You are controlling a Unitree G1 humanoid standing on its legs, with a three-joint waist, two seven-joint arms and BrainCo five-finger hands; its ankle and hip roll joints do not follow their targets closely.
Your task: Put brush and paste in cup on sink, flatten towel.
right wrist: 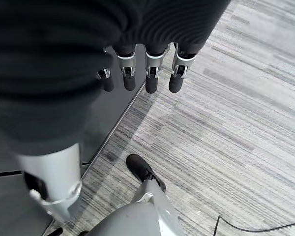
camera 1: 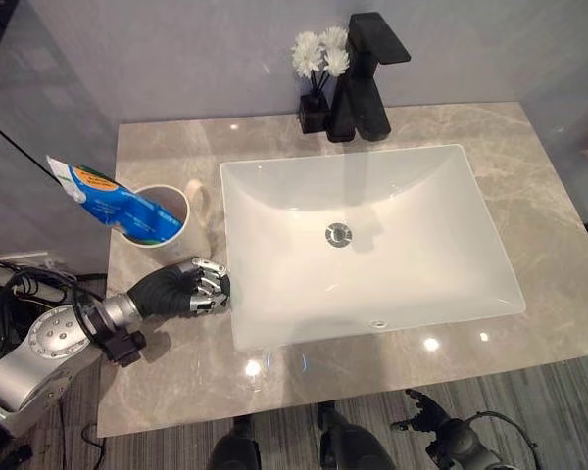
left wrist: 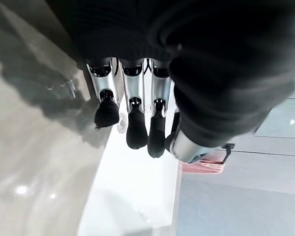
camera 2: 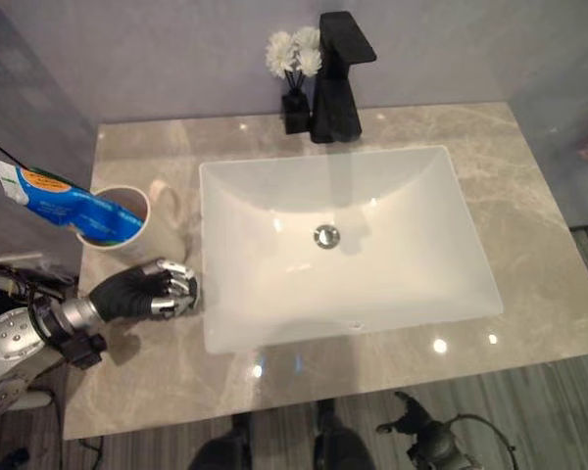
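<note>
A white cup (camera 1: 179,233) with a handle stands on the marble counter (camera 1: 544,230), left of the sink (camera 1: 274,206). A blue and white toothpaste tube (camera 1: 108,201) leans out of the cup toward the left. My left hand (camera 1: 188,289) rests on the counter just in front of the cup, at the sink's left rim; its fingers (left wrist: 136,130) are loosely bent and hold nothing. My right hand (camera 1: 426,411) hangs below the counter's front edge over the floor, its fingers (right wrist: 152,78) relaxed and empty. A pink cloth (left wrist: 204,166) shows past the counter's far side.
A black faucet (camera 1: 367,78) rises behind the basin, and beside it stands a small black vase with white flowers (camera 1: 318,57). The drain (camera 1: 338,234) sits mid-basin. Bare counter lies right of the sink and along its front. Grey striped carpet (right wrist: 226,128) lies below.
</note>
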